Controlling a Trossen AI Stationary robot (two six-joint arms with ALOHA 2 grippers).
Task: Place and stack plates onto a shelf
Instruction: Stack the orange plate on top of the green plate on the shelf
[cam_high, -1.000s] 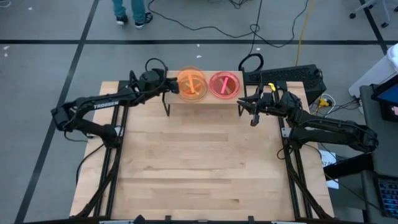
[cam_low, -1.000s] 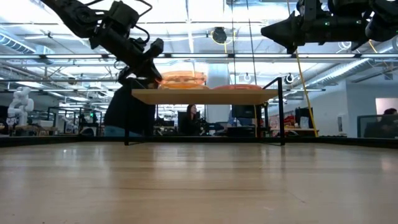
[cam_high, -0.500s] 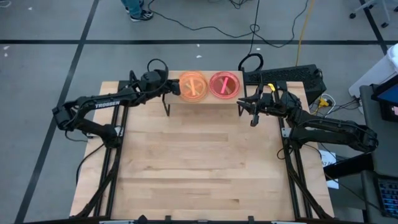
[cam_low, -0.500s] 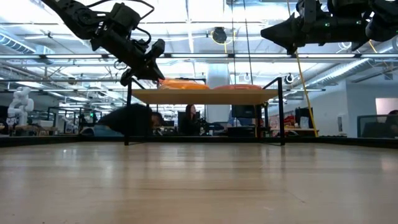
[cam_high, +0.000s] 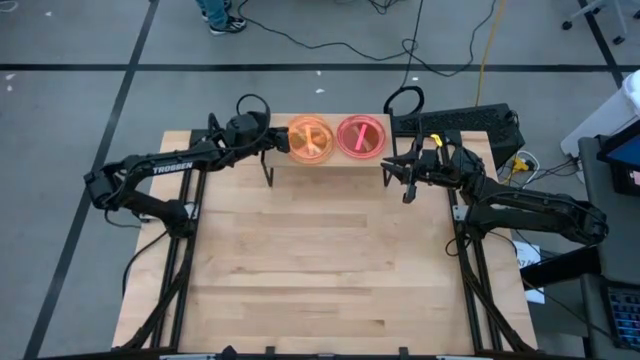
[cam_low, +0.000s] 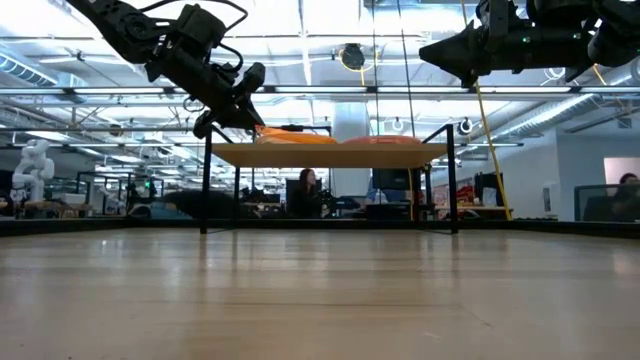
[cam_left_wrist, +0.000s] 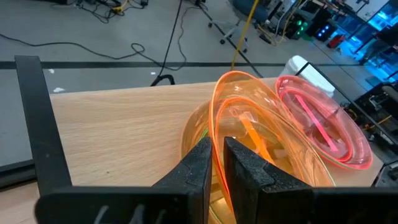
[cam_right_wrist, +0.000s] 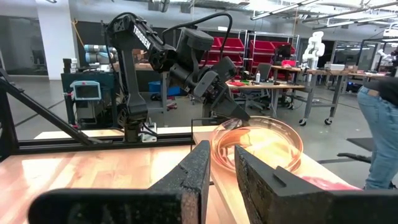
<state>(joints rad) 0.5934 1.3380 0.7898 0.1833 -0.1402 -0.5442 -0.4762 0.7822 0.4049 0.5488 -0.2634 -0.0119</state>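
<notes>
The shelf (cam_high: 330, 163) stands at the table's far edge. An orange plate (cam_high: 312, 139) sits tilted on a stack on the shelf's left half, and a pink-red stack (cam_high: 361, 135) lies on its right half. My left gripper (cam_high: 280, 141) is at the orange plate's left side, slightly open around its rim; the left wrist view (cam_left_wrist: 217, 146) shows this too. My right gripper (cam_high: 388, 170) hovers just right of the shelf, empty, its fingers a narrow gap apart (cam_right_wrist: 222, 165). The lower plates of the left stack are mostly hidden. My left gripper loosely straddles the orange plate's rim (cam_left_wrist: 216, 124) on its left side, one finger inside the plate and one outside. The fingers (cam_left_wrist: 199, 168) come slanting down from the table's left. The plate is tilted, its left side raised (cam_low: 260, 129) and its far side resting on the stack.
The shelf's thin black legs (cam_high: 268, 178) stand at its corners. A black device (cam_high: 455, 122) and cables lie beyond the table's far right corner. A person's legs (cam_high: 220, 15) show on the floor beyond the table. Bare wooden tabletop (cam_high: 320, 260) stretches in front of the shelf.
My left gripper has gone down a little with the orange plate. The plate stood higher over the left stack a second ago and now lies low on it, only its left side still raised. A person behind the table has moved away.
</notes>
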